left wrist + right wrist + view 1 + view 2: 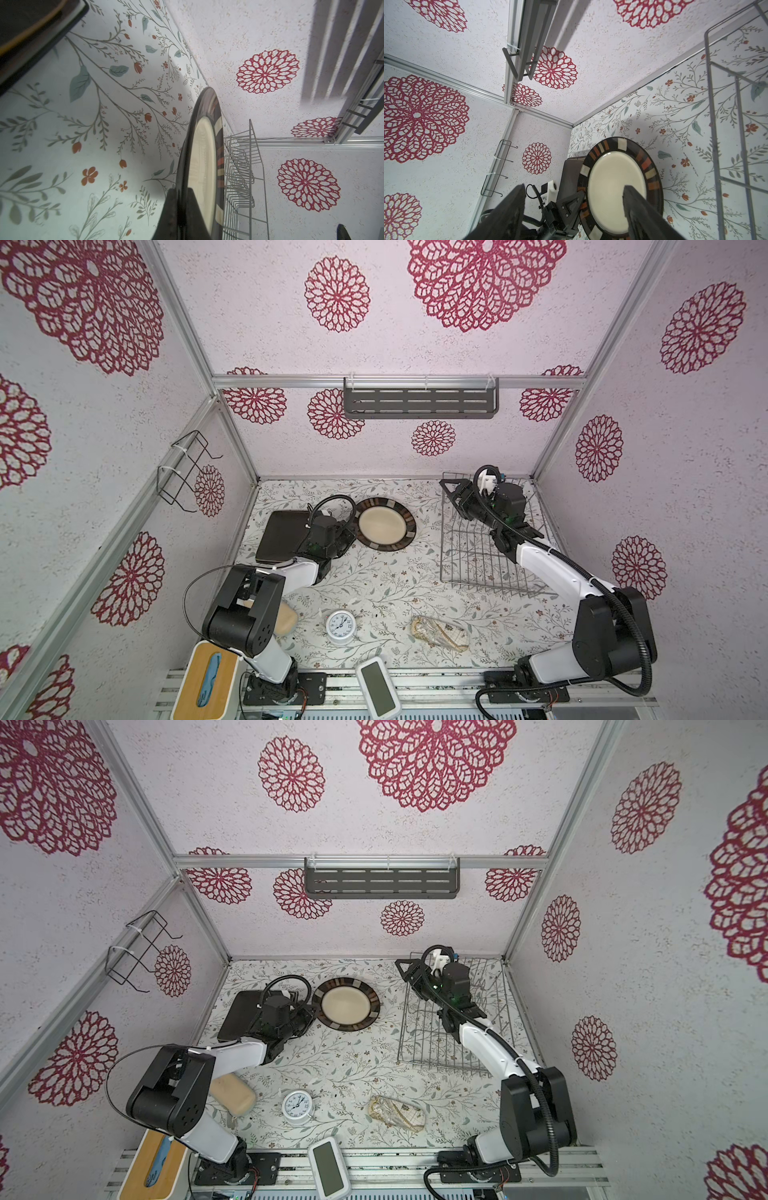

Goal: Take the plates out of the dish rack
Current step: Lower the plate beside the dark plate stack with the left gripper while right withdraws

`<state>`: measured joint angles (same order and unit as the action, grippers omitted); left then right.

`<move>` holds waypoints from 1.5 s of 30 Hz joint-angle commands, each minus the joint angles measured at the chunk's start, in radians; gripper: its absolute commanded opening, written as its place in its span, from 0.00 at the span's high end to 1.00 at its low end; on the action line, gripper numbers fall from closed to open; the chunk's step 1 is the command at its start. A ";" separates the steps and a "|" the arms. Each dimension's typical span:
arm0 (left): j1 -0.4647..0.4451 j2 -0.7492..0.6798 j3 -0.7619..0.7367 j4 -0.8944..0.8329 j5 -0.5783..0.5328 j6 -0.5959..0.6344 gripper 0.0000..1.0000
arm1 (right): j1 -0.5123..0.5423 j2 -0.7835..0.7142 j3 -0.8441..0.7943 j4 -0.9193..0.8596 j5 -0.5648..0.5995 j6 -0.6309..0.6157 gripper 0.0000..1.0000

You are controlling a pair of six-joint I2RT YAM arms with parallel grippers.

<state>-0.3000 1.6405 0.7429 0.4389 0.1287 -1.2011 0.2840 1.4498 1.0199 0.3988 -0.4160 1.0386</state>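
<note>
The rack [441,539] looks empty, dark stack [282,535] far left; left gripper [181,190] clamps the round plate [386,523], right gripper [574,188] gapes

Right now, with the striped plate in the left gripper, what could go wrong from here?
1. The left gripper is shut on only the rim of the round plate, so the plate may tip or slip.
2. That plate is close beside the dark square plates; setting it down could knock them.
3. The open right gripper hangs over the dish rack's far corner and could snag its wires.
</note>
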 commanded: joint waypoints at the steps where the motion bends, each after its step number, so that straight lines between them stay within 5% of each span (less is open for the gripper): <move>1: 0.006 -0.052 0.024 0.159 0.000 -0.026 1.00 | -0.003 -0.033 0.000 0.038 -0.017 -0.017 0.24; 45: 0.002 0.060 0.024 0.136 -0.057 -0.037 1.00 | 0.004 -0.043 -0.027 -0.124 0.020 -0.109 0.24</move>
<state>-0.3000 1.7084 0.7429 0.4057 0.0437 -1.2041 0.2844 1.4490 0.9878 0.2630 -0.4122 0.9596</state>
